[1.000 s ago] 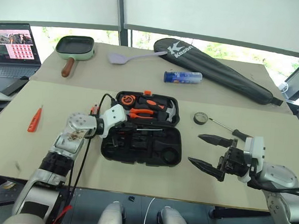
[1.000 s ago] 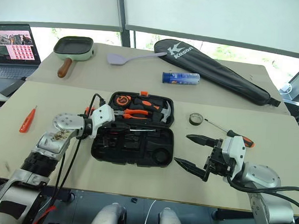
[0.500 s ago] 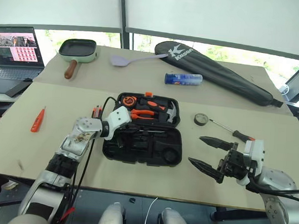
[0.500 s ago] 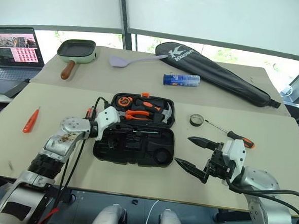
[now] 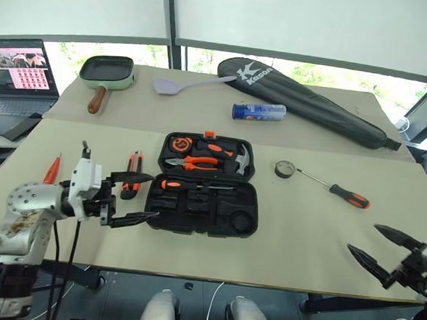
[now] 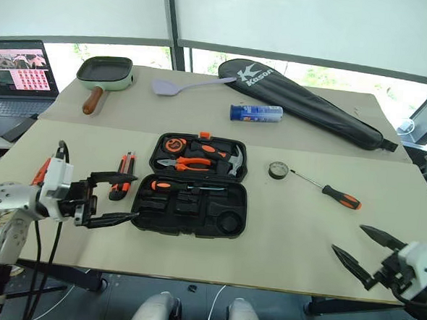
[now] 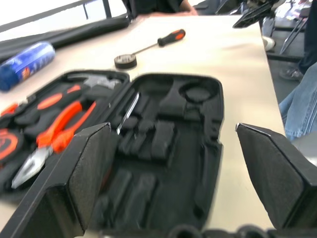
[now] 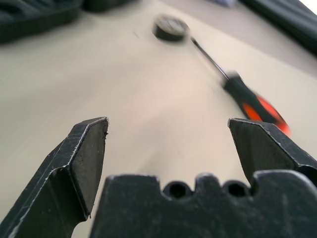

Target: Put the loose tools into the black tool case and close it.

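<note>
Head views. The black tool case lies open in the middle of the tan table, with pliers and a hammer seated in its far half and one screwdriver in its near half. The left gripper, fingers spread and empty, hangs just left of the case. The utility knife lies beside it; the tester screwdriver lies farther left. The tape roll and a second screwdriver lie right of the case. The right gripper, spread and empty, is near the table's right front edge.

Left wrist view. Empty moulded slots are seen at close range between the spread fingers.

Right wrist view. The fingers frame bare tabletop, with the roll and the screwdriver beyond.
</note>
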Available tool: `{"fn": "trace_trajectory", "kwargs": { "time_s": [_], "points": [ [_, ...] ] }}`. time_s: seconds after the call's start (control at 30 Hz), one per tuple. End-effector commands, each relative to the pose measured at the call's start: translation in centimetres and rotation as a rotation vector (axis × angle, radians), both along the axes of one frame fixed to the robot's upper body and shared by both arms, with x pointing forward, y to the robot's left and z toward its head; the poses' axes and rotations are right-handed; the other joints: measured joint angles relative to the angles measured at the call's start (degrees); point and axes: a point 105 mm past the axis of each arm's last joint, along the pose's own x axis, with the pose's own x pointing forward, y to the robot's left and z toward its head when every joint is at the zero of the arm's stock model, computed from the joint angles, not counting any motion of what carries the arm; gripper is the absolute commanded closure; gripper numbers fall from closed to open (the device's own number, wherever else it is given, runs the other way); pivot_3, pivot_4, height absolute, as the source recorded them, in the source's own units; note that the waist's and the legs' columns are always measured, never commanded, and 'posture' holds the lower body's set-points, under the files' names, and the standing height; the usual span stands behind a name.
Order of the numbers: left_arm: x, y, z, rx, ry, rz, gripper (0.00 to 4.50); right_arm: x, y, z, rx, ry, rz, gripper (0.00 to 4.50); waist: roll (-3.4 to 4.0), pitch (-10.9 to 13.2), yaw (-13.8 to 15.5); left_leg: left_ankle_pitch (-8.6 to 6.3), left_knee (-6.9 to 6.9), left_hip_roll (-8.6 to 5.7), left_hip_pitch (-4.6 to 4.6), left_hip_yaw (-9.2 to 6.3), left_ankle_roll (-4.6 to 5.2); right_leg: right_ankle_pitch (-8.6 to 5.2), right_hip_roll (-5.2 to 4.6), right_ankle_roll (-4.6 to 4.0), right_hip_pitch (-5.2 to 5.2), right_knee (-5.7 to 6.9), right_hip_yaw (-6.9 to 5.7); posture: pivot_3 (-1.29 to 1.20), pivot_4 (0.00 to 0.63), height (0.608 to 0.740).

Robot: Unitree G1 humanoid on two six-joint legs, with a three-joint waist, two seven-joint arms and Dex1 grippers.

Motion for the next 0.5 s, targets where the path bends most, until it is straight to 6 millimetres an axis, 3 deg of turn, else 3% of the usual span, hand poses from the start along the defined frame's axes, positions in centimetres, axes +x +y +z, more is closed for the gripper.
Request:
{"fn": "trace_trajectory", "kwargs": {
  "time_s": [0.03,0.2,0.27,0.37,0.5],
  "points": [
    [-0.9,0.1,1.2,-0.015,-0.049,0.016,0.09,1.1,-1.2,1.5,-0.065,-0.04,0.001,0.0,0.04,0.0,-0.2,0.0,-0.02,0.01,0.01,-0.01,0.0,0.0,-0.03,0.0,0.0,-0.01,0.01,0.0,0.15,0.74],
    [-1.5,-0.9,1.4,-0.057,-0.032,0.007,0.09,5.5,-1.5,3.2,-0.12,0.018,0.065,0.0,0.21,0.1,-1.0,0.0,-0.06,-0.02,0.2,-0.02,0.02,0.03,-0.05,0.01,0.05,0.0,0.24,0.0,0.15,0.74],
    [-1.4,-1.3,1.5,-0.074,-0.029,-0.004,0.09,8.2,-2.3,3.0,-0.215,0.13,0.034,0.0,0.27,0.1,-1.3,0.0,-0.06,-0.03,0.31,0.02,0.04,0.04,-0.06,0.01,0.11,0.0,0.3,0.0,0.15,0.74],
    [-1.1,-2.2,1.9,-0.097,-0.029,-0.032,0.09,11.9,-1.4,3.9,-0.254,0.187,0.076,0.0,0.28,0.2,-1.5,0.0,-0.09,-0.04,0.3,0.21,0.05,0.04,0.01,0.0,0.06,0.01,0.29,0.0,0.15,0.74],
    [-1.0,-3.2,2.3,-0.109,-0.022,-0.065,0.09,13.9,-0.7,3.7,-0.305,0.265,0.109,0.0,0.29,0.2,-0.8,0.0,-0.34,-0.09,0.21,0.2,0.05,0.02,0.05,-0.02,-0.07,-0.01,0.24,0.0,0.15,0.74]
  ]
}}
